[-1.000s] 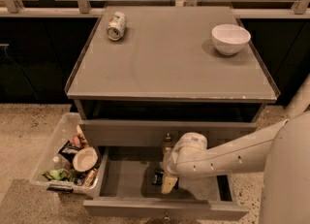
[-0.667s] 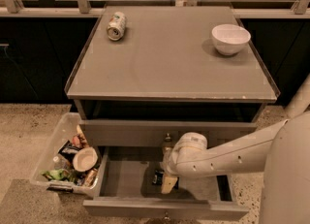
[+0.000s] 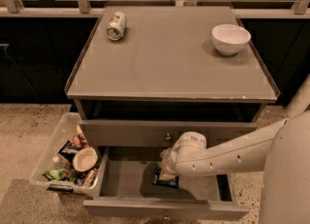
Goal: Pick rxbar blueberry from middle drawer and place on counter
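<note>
The gripper (image 3: pixel 167 172) hung low inside the open middle drawer (image 3: pixel 123 182), its tip directly over the rxbar blueberry (image 3: pixel 169 184), which lay flat on the drawer floor just beneath it. Whether it was clamped on the bar or standing apart could not be told. The step in hand looked like the grasp. Done well, it would take the wrapper across its narrow width and lift straight up, clearing the upper drawer front (image 3: pixel 126 133) just behind. Only then should it swing to the counter (image 3: pixel 169 63), well above and beyond.
</note>
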`<state>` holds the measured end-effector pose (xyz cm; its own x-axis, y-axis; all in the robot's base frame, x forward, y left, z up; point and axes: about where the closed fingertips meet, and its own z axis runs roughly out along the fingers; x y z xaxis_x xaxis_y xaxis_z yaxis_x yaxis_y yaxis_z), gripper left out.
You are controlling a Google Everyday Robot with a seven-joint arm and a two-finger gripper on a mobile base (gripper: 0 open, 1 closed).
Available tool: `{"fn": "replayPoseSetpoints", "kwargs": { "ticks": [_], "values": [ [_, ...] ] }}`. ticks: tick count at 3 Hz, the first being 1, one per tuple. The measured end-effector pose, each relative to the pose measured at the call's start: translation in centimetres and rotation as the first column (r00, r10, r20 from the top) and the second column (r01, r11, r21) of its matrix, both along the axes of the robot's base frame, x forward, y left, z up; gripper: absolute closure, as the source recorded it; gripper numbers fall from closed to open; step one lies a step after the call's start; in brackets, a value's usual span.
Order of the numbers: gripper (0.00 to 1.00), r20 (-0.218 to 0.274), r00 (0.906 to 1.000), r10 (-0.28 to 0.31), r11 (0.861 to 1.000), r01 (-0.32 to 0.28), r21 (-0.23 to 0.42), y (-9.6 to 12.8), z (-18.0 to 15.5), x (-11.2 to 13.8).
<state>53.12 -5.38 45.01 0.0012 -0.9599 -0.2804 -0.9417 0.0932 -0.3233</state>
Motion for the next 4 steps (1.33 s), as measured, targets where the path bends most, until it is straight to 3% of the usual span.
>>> {"fn": "replayPoseSetpoints", "kwargs": {
  "ticks": [1, 2, 4],
  "values": [
    [0.64, 0.0, 1.0, 0.0, 1.0, 0.0, 0.0, 0.0, 0.0, 0.0],
    [0.6, 0.0, 1.0, 0.0, 1.0, 0.0, 0.0, 0.0, 0.0, 0.0],
    [0.13, 0.0, 1.0, 0.0, 1.0, 0.0, 0.0, 0.0, 0.0, 0.0]
  ]
}}
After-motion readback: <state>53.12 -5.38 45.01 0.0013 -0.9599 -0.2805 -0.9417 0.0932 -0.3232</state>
